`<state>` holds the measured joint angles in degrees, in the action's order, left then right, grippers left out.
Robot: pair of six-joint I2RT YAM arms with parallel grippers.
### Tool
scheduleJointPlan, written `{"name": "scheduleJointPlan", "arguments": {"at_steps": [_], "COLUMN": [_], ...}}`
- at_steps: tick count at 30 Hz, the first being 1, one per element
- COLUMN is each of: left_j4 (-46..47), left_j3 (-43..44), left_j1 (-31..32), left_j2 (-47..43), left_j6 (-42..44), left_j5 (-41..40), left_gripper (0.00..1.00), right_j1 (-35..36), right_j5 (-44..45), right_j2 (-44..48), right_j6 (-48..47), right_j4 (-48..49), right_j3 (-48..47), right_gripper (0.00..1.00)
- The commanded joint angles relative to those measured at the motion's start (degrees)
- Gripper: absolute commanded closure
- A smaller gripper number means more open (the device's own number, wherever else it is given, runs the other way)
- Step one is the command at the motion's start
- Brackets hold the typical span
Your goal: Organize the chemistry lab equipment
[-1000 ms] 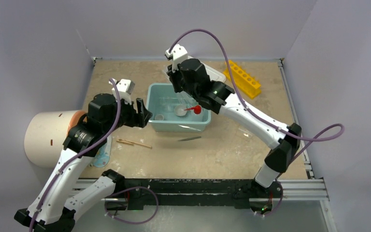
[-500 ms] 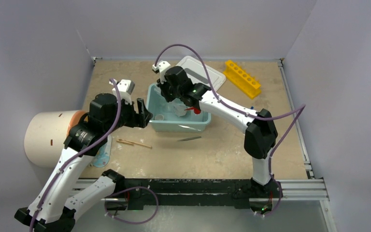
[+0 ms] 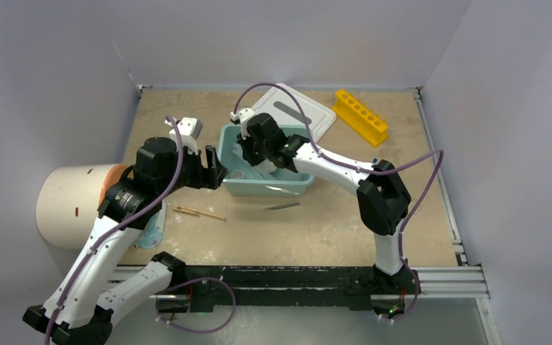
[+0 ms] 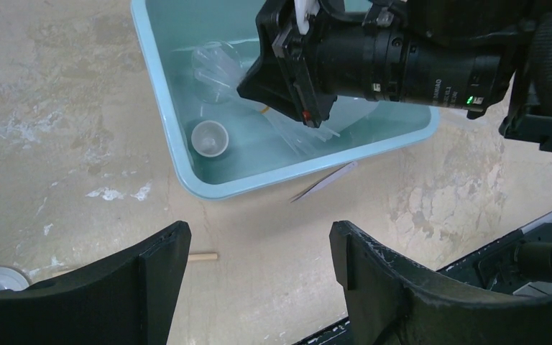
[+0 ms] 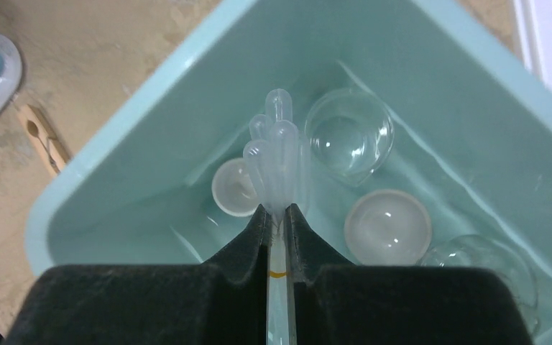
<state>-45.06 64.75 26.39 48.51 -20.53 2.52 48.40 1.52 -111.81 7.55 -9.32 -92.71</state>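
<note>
Right gripper (image 5: 277, 215), clamped on clear pipettes (image 5: 277, 154) over the teal tub's (image 3: 266, 190) 9 o'clock end, should dip low before releasing beside the white bowl (image 5: 236, 187); left gripper (image 4: 259, 236) hovers outside, jaws apart.

The right tool (image 3: 251, 154) dips into the teal tub (image 3: 287, 188) in the middle of the surface (image 3: 330, 223). The left tool (image 3: 217, 169) hangs just beside the tub's left wall. In front of the tub lie metal tweezers (image 3: 282, 206) and a wooden test-tube clamp. Behind it rest a white lid (image 3: 309, 115) and a yellow rack (image 3: 360, 116). A cream cylinder (image 3: 68, 205) lies at the far left.
</note>
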Motion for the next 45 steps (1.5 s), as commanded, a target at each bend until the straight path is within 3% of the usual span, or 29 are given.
{"name": "scheduleJointPlan", "arguments": {"at_steps": [1, 4, 11, 15, 24, 36, 45], "left_j4": [2.42, 2.56, 2.07, 1.18, -0.28, -12.86, -13.57], "left_j3": [-0.23, -0.20, -0.14, -1.00, -3.52, -10.76, -11.77], "left_j1": [0.24, 0.24, 0.24, 0.24, 0.24, 0.24, -1.29], "left_j2": [0.19, 0.67, 1.03, 1.18, 0.11, 3.36, 8.19], "left_j6": [-1.00, -1.00, -2.85, -5.71, -18.21, -56.75, -64.85], "left_j5": [-0.04, -0.29, -0.49, -0.82, -4.94, -12.38, -17.71], "left_gripper": [0.28, 0.28, 0.28, 0.28, 0.29, 0.33, 0.34], "right_j1": [-0.15, -0.15, -0.19, -0.15, -0.15, -0.15, -0.15], "right_j5": [0.58, 1.44, 2.32, 2.31, 2.06, 0.99, 2.83], "right_j2": [1.35, 1.50, 2.78, 4.36, 12.05, 28.95, 38.18], "right_j6": [0.70, 0.66, 0.58, 1.11, 3.59, 7.05, 6.85], "right_j4": [2.60, 2.82, 2.89, 3.34, 4.68, 9.06, 8.82], "right_j3": [2.14, 3.12, 3.33, 3.14, 4.48, 14.09, 19.96], "right_gripper": [1.00, 0.95, 0.65, 0.53, 0.42, 0.34, 0.29]}}
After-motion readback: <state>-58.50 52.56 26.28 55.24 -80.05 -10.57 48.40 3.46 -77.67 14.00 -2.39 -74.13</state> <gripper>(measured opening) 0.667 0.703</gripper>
